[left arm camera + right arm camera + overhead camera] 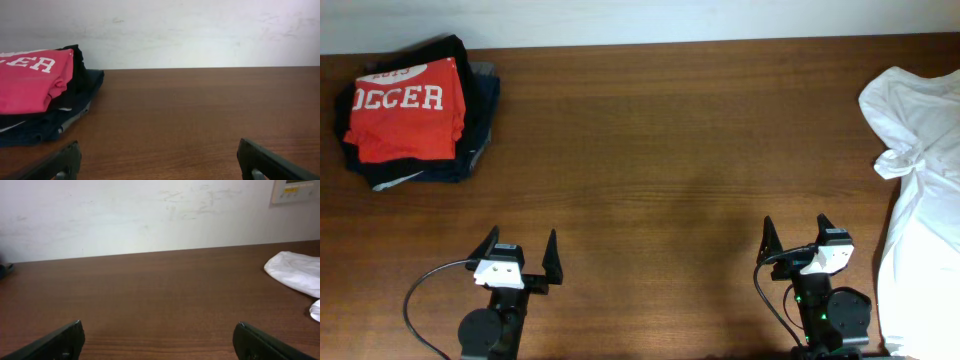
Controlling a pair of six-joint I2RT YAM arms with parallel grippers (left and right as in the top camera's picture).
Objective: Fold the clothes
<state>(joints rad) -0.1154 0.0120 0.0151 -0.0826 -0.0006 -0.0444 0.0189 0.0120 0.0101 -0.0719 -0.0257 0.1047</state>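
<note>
The clothes, a red-orange T-shirt (405,110) with large white lettering, lie folded on top of a pile of dark garments at the table's far left corner. The left wrist view shows the same shirt (27,80) at its left edge. My left gripper (522,246) rests near the front edge, open and empty, well short of the pile. In its own view the left gripper (159,157) frames only bare wood. My right gripper (796,236) is open too, near the front right, with nothing between the jaws. The right gripper (159,336) looks over bare table.
Black and navy garments (475,110) are stacked under the red shirt. A plain white shirt (920,170) lies crumpled along the right edge, seen as white cloth (295,272) in the right wrist view. A pale wall (150,215) backs the wooden table (660,150).
</note>
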